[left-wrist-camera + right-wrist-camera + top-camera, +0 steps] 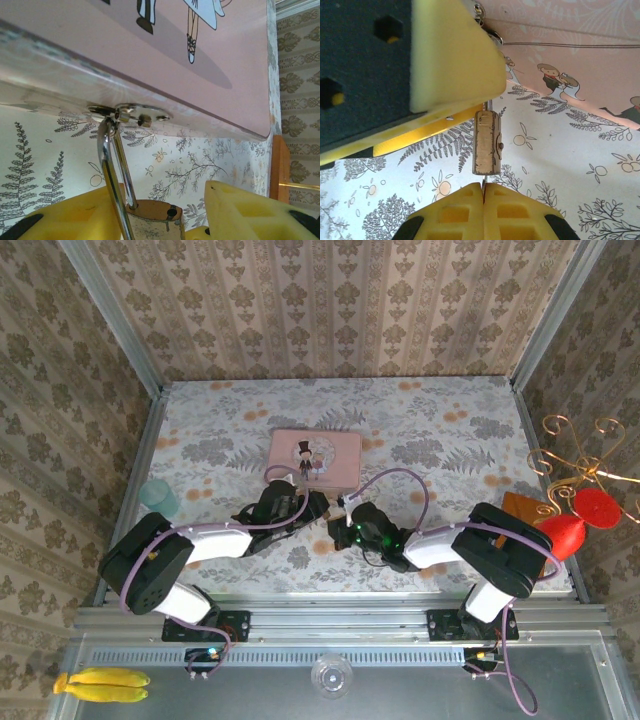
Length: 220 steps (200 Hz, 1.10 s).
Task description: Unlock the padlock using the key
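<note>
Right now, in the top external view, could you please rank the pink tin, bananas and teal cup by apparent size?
Largest: pink tin, broader than the bananas, though about as long; the bananas seem nearer the camera, so that order is unsure.
Smallest: teal cup, clearly.

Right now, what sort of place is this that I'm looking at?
Most likely a staged robot test booth rather than a real room: wallpapered panels held in a bare metal frame, and robot arms bolted to an aluminium rail at the near edge.
</note>
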{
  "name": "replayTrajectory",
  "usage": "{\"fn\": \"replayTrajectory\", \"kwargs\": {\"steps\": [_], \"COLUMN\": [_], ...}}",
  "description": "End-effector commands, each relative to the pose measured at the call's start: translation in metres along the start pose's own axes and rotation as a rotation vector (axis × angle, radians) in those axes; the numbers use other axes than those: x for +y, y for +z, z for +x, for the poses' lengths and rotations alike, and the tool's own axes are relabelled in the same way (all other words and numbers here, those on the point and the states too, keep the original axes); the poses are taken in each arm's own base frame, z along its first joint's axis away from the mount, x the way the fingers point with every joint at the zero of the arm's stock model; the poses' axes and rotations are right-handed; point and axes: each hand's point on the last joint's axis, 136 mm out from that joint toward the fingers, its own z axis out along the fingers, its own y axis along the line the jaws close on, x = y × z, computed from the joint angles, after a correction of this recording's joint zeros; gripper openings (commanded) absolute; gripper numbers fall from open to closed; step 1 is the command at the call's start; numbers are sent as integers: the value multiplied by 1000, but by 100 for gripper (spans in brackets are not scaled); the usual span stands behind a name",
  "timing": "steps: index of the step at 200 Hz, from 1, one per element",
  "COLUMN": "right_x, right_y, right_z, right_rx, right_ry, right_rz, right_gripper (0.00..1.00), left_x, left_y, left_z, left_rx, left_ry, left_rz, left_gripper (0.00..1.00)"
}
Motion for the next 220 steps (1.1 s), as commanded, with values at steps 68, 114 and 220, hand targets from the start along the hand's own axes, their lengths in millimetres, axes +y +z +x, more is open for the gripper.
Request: {"fn": "replayTrajectory", "kwargs": {"steps": [68, 114, 220], "right_x": [-13, -18, -5], "right_y": [24, 26, 19], "right_z": [28, 23, -17], "right_rx": [230, 241, 178], "right_ry": [6, 21, 71], "right_rz": [93, 113, -2], "right_gripper": [7, 33, 42], "left_x": [20, 37, 66], "left_y": [-45, -78, -106], "left_z": [-34, -51, -117], "left_rx": [-122, -174, -178], "left_ry": [6, 53, 203], "left_rz": [-38, -120, -166], "left_gripper": [54, 58, 70]}}
